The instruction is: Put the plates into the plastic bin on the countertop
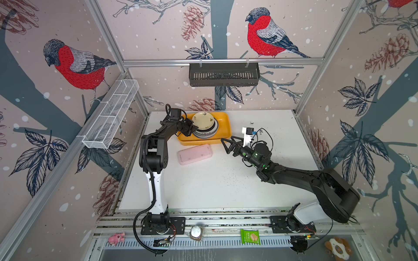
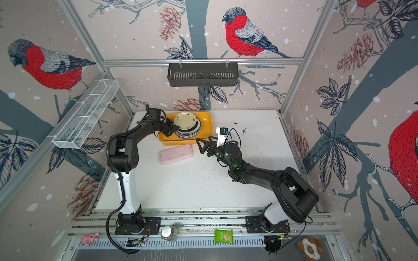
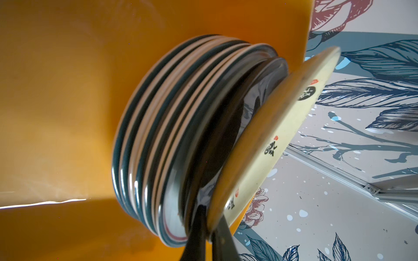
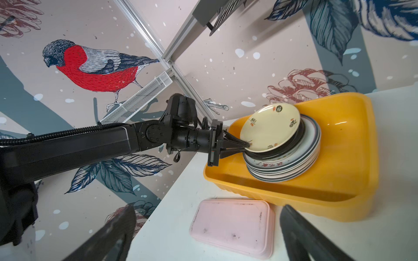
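left gripper [image 4: 245,146] is clamped on the rim of the cream plate [image 4: 270,131], tilted atop the stacked plates [image 4: 285,167] inside the plastic bin [image 4: 352,144]. likely the placing step: lower it flat, then let go. right gripper [image 1: 225,146] gapes empty nearby.

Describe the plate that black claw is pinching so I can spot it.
In the yellow-orange bin at the back of the white countertop stands a stack of plates. The cream plate sits tilted on top, pinched by the left gripper. It alone is cream with small emblems; those beneath have dark rims.
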Robot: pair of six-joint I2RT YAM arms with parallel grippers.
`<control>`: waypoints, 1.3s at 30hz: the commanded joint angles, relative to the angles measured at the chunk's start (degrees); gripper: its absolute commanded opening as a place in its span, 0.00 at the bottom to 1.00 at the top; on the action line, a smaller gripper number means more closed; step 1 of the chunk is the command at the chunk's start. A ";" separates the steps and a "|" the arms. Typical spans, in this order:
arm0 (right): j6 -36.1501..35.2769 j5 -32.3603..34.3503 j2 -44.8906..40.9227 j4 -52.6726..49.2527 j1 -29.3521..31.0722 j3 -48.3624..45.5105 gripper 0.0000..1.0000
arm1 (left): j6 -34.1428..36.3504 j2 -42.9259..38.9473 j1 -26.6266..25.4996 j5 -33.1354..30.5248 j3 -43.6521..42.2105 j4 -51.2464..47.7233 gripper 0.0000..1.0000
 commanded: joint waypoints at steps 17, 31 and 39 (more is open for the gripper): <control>1.60 -1.83 0.94 5.03 0.61 0.19 1.00 | 3.42 -0.31 -1.05 -1.79 1.71 -3.27 0.35; 2.14 -1.94 1.70 4.76 0.49 0.45 0.99 | 6.25 -2.01 -1.30 -4.81 2.24 -5.65 0.49; 2.41 -2.13 2.07 5.00 0.43 0.54 1.00 | 9.31 -2.51 -1.74 -7.65 4.52 -9.48 0.54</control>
